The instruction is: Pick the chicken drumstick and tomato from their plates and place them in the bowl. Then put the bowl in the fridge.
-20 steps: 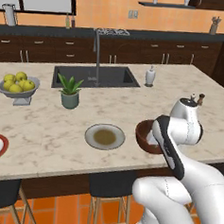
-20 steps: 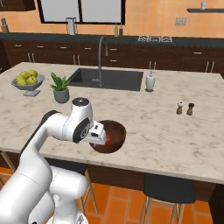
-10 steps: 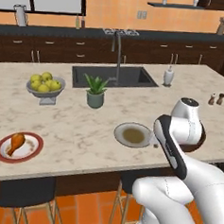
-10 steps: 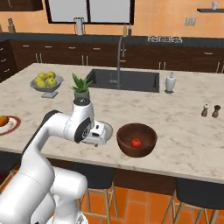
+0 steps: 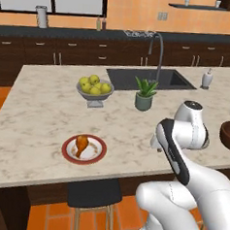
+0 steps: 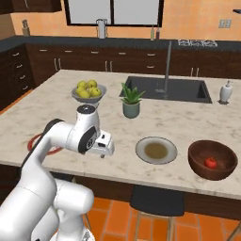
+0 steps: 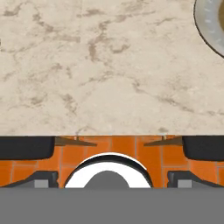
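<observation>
On the marble bench (image 5: 39, 111) the chicken drumstick (image 5: 81, 144) lay on the red-rimmed white plate (image 5: 84, 149), near the front edge and well to the left of the arm. Behind that plate stood a grey footed bowl of yellow-green apples (image 5: 94, 89), with a small potted plant (image 5: 144, 95) just to its right and the dark sink (image 5: 151, 79) with its tall faucet (image 5: 158, 52) further back. A white soap dispenser (image 5: 206, 78) stood at the sink's right end. Seen from the right base camera, the grey-rimmed plate (image 6: 156, 150) with the brownish centre sat bare near the front edge, and the dark brown wooden bowl (image 6: 212, 159) stood just to its right, apart from it, with the tomato (image 6: 211, 163) resting inside. Above the bench's front edge, between the two plates, hung the gripper (image 6: 105, 147); its fingers were spread wide and held nothing (the hand camera looked straight down on bare marble, with the grey-rimmed plate's edge in one corner and orange floor tiles beyond the bench edge). Black stools (image 5: 93, 193) stood tucked under the front of the bench. Nothing lay on the bench between the gripper and the drumstick's plate.
</observation>
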Available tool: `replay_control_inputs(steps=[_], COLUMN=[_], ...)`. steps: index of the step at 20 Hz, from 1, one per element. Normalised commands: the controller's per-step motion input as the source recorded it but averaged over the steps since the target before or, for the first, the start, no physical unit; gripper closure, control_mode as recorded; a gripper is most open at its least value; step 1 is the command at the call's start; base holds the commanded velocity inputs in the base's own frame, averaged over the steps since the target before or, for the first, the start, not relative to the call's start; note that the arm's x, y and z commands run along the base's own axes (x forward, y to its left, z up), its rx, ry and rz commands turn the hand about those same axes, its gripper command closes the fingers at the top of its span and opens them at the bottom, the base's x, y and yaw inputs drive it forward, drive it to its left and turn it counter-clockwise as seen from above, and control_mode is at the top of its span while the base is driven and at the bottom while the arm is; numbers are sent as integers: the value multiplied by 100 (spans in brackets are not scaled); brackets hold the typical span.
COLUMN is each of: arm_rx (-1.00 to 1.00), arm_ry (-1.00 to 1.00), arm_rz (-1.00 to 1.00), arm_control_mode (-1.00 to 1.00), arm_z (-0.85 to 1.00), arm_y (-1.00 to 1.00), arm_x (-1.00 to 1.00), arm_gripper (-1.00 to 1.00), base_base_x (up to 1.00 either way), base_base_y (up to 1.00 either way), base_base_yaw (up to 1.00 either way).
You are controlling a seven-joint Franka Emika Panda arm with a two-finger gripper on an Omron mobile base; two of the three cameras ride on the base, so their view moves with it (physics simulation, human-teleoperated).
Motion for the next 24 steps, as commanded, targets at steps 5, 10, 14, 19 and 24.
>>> replay_control_inputs(steps=[5, 10, 14, 19, 24], arm_rx=[0, -10, -13, -4, 0], arm_ry=[4, 2, -3, -1, 5], arm_rz=[0, 0, 0, 0, 0], arm_control_mode=[-100, -100, -100, -100, -100], arm_z=[-6, -4, -1, 0, 28], arm_y=[-7, 73, 100, 100, 99], arm_x=[0, 34, 58, 44, 55], arm_gripper=[-100, -100, -100, -100, -100], base_base_x=[10, 0, 0, 0, 0], base_base_y=[1, 0, 0, 0, 0], base_base_yaw=[-1, 0, 0, 0, 0])
